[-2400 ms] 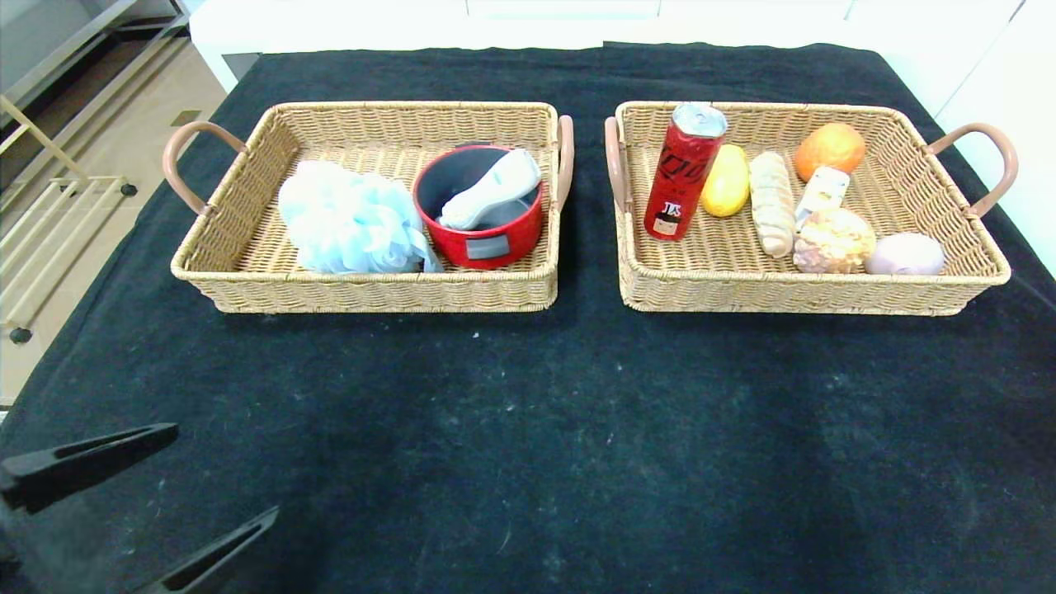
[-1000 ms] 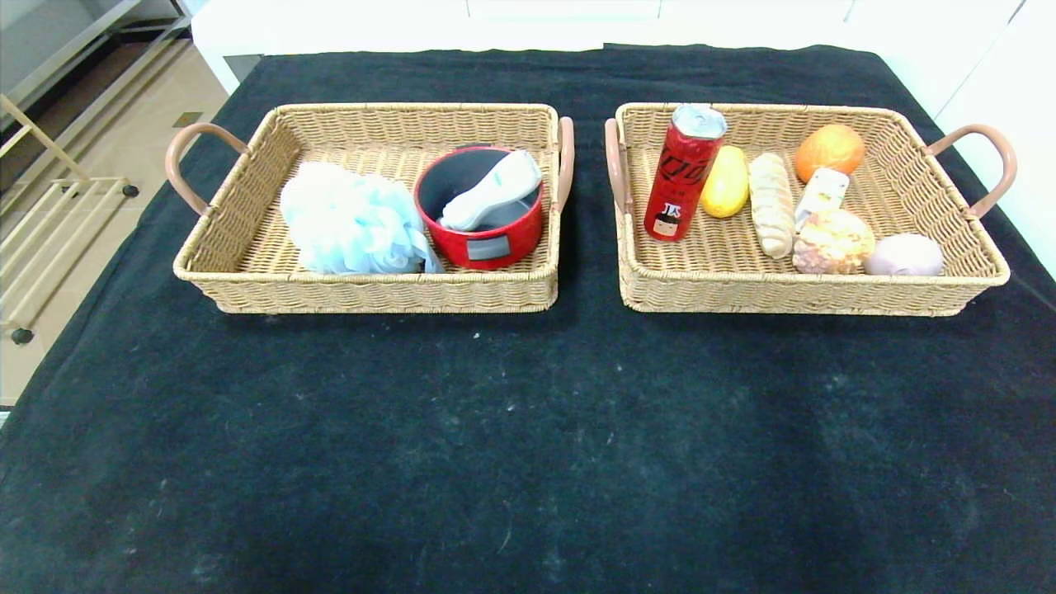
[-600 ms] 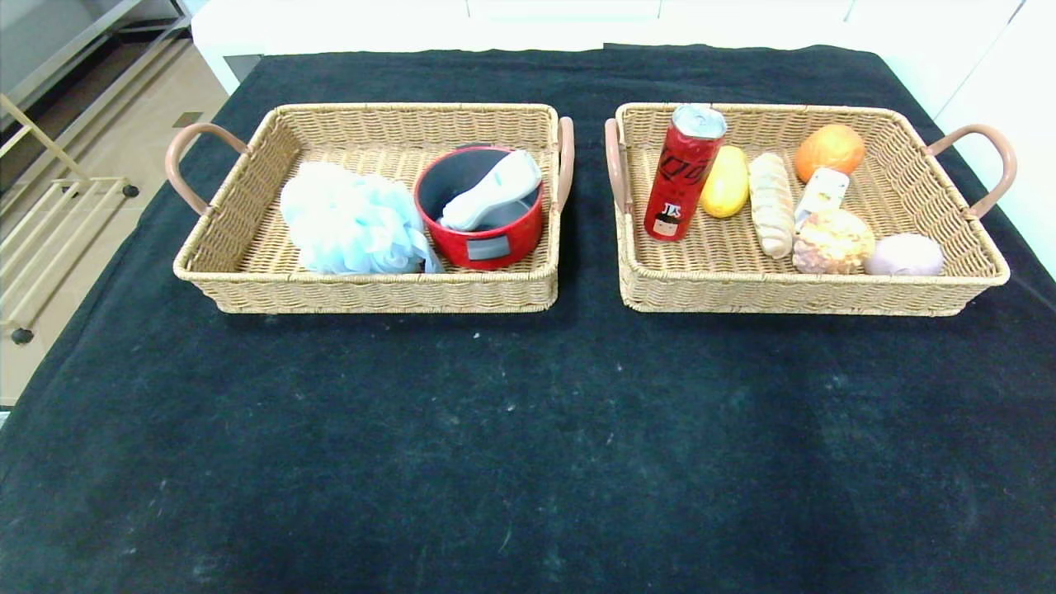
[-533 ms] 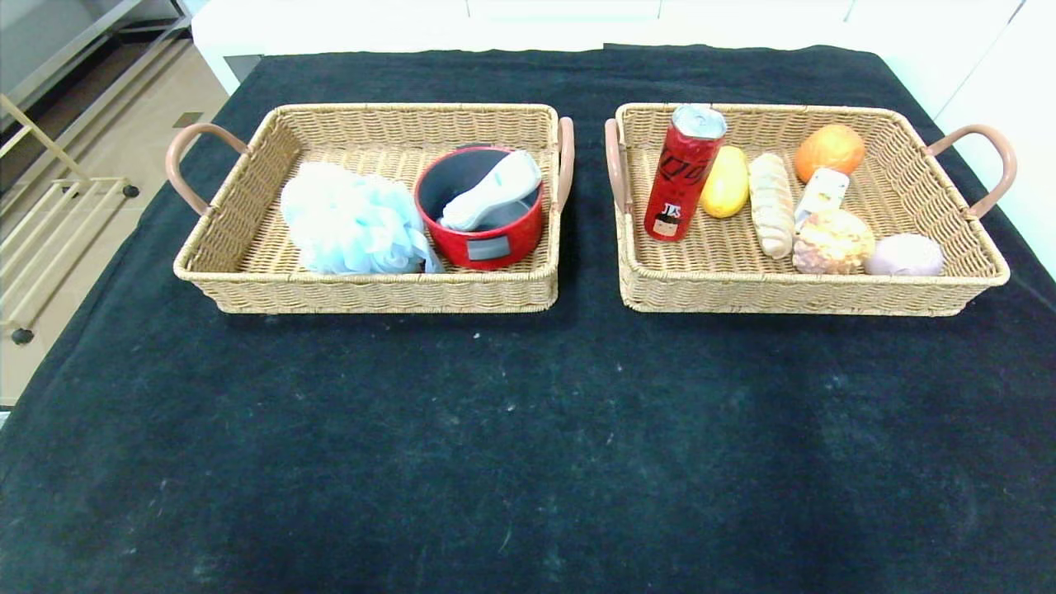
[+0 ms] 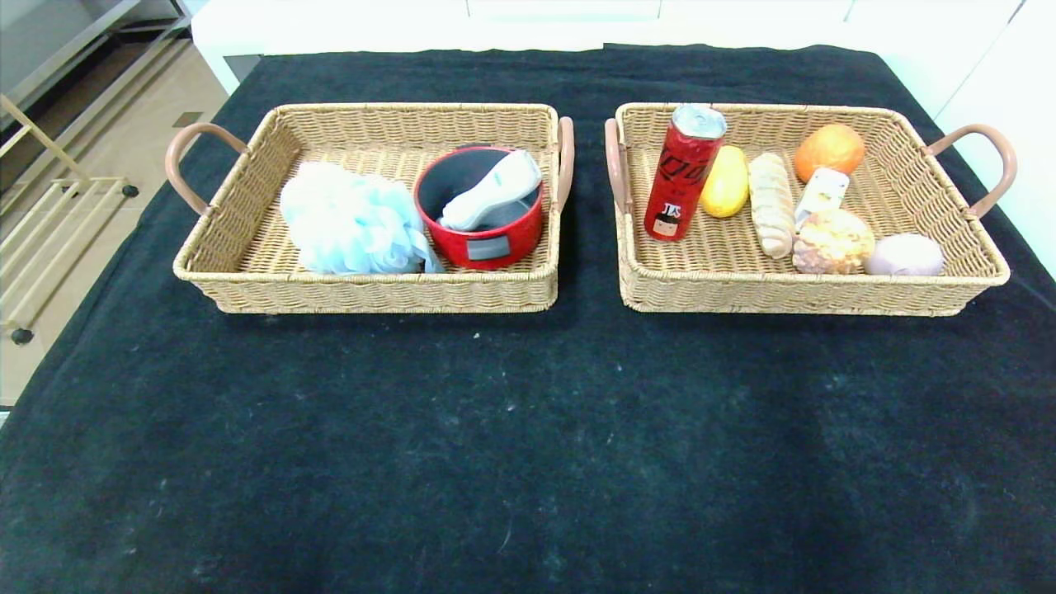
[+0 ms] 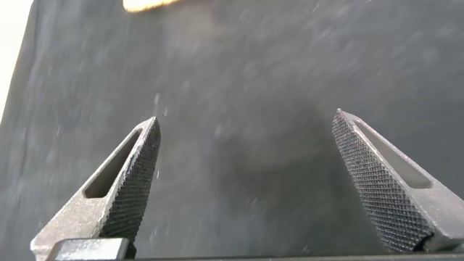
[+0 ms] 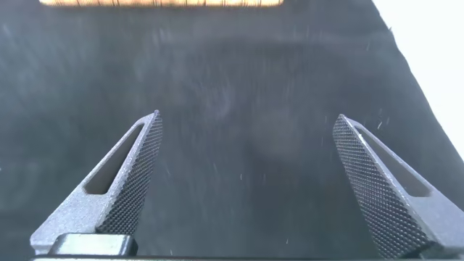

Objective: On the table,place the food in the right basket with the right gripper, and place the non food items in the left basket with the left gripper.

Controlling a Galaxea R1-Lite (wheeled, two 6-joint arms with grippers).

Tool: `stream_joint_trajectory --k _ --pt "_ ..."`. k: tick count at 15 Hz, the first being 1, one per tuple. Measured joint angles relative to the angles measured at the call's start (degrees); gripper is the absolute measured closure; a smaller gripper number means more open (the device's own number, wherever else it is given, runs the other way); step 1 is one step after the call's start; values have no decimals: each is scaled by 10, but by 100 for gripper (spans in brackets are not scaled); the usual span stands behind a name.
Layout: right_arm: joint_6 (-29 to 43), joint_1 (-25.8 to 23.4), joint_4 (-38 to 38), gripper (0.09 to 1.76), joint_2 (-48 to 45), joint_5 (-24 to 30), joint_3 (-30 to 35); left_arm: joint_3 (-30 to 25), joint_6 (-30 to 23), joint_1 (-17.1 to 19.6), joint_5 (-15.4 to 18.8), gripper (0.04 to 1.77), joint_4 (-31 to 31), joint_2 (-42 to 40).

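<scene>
- Plainly, two wicker baskets sat side by side on the black-clothed tabletop (image 5: pixel 528 429), close together but apart, handles facing across the gap.
- The left basket (image 5: pixel 247 268) held the non-food: a pale blue bath pouf (image 5: pixel 351 221) against the near wall, and just beside it a red pot (image 5: pixel 483 239) with a white handheld device (image 5: pixel 491 190) lying tilted inside it (what the device was, I could not tell).
- The right basket (image 5: pixel 792 293) held the food: a red drink can (image 5: pixel 683 173) standing upright near its left wall, a yellow fruit (image 5: pixel 726 181) touching the can, a long bread roll (image 5: pixel 770 202) next to that, an orange (image 5: pixel 829 148) toward the far corner, a small white packet (image 5: pixel 821 194) below the orange, a crumbly round bun (image 5: pixel 833 241) and a pale lilac oval item (image 5: pixel 905 254) along the near wall.
- The cloth in front of the baskets carried no items.
- The left tool (image 6: pixel 246 181) hovered over bare cloth, fingers spread wide and holding nothing; a sliver of wicker showed at the frame edge.
- The right tool (image 7: pixel 246 181) likewise hung over bare cloth, wide and unloaded, with a basket edge beyond it.
- Neither tool showed in the head view.
</scene>
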State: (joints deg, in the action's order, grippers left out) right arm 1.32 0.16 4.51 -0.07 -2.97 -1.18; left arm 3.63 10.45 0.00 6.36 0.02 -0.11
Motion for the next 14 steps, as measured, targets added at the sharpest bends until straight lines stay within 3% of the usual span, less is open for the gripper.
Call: stream_joint_trajectory --k 3,6,14 --pt "-9 0 -10 14 0 9 10 -26 -1 0 -26 9 -4 0" --pt "-14 0 -48 14 0 18 12 -35 -20 0 -31 9 -7 0" --pt "-10 1 -45 14 0 18 12 -36 -52 0 -54 9 -7 0"
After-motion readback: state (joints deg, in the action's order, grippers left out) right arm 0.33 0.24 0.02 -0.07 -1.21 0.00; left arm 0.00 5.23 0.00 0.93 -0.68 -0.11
